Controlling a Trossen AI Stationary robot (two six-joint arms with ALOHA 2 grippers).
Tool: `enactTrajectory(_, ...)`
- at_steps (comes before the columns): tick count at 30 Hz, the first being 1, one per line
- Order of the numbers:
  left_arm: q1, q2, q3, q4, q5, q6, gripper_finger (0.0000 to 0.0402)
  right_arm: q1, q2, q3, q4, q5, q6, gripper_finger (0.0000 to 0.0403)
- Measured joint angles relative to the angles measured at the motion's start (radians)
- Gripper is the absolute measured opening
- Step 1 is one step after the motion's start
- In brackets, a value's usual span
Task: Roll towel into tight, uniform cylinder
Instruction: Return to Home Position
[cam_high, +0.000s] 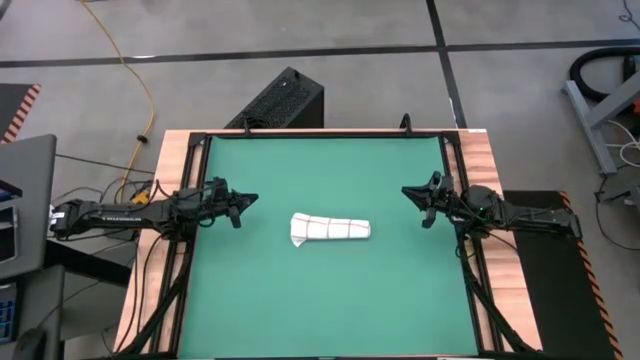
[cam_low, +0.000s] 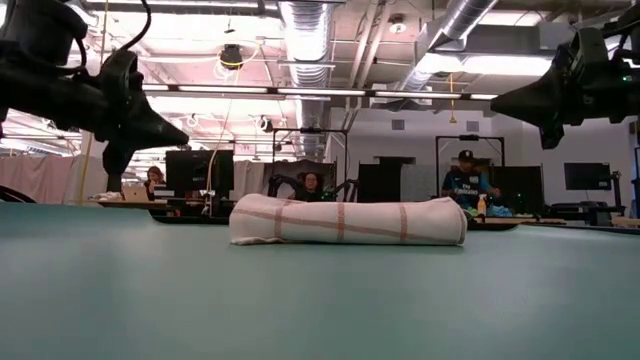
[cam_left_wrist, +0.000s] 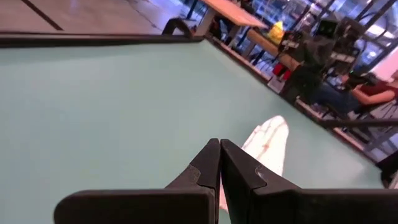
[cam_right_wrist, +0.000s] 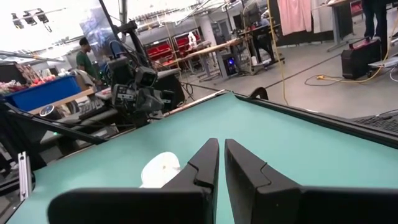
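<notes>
Surface: green mat (cam_high: 300, 300) covers the table (cam_high: 480, 150), w/ wood strips along the L & R edges and a black frame round it. Floor is grey concrete w/ dark seams. A yellow cable (cam_high: 135, 80) snakes over it far-left, and a black box (cam_high: 285, 100) sits on the floor just past the table's far edge. Low view shows an open workshop behind: ceiling ducts (cam_low: 310, 30), monitors, people at desks far off, e.g. one person (cam_low: 466, 180) right of centre.

Rolled towel (cam_high: 330, 229) lies near mat centre, a short cylinder running L–R w/ red-brown grid lines showing. Its left end looks a bit looser than the right.

It sits btwn the two arms. The left gripper (cam_high: 250, 200) hangs over the mat's left part, well apart from it, fingers (cam_left_wrist: 200, 168) pressed together, holding nothing. The right gripper (cam_high: 406, 190) is over the right part, also well apart, fingers (cam_right_wrist: 202, 165) closed to a thin slit, empty.
</notes>
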Motion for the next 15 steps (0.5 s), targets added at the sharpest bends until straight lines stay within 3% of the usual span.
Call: enactTrajectory(15,0.0,0.008,0.001,-0.203,0.012,-0.002,0.0,0.0,0.0,-0.001,-0.002,-0.004,0.001,0.005)
